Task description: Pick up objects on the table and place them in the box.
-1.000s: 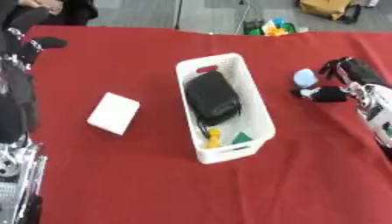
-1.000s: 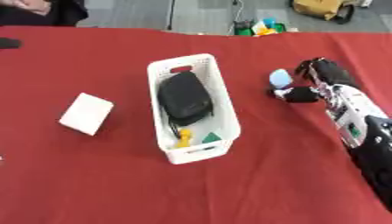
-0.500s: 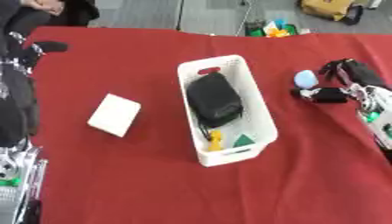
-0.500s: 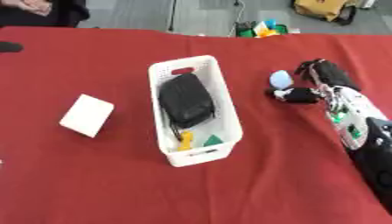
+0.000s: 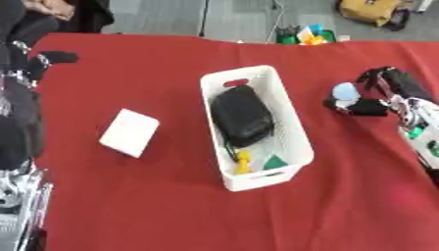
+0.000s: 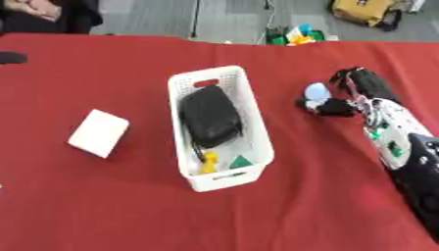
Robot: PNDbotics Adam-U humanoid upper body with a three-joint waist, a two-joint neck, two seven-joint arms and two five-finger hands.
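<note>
Right hand [image 6: 356,93] open beside pale blue object [image 6: 316,90], low over red worktop [image 5: 171,206]. White box [image 5: 288,122] to hand's left already holds black pouch [image 5: 242,116], yellow piece [image 5: 243,162], green piece [image 5: 274,162]. White block [image 5: 130,132] left of box remains. Left hand [image 5: 34,63]: state unclear.

A red tablecloth [image 5: 154,196] covers the table. Beyond its far edge, on the grey floor, sit a cluster of small bright items [image 5: 307,35] (green, yellow, blue) and a yellow bag [image 6: 364,11].

white box [image 5: 291,127], red tablecloth [image 5: 154,196]
</note>
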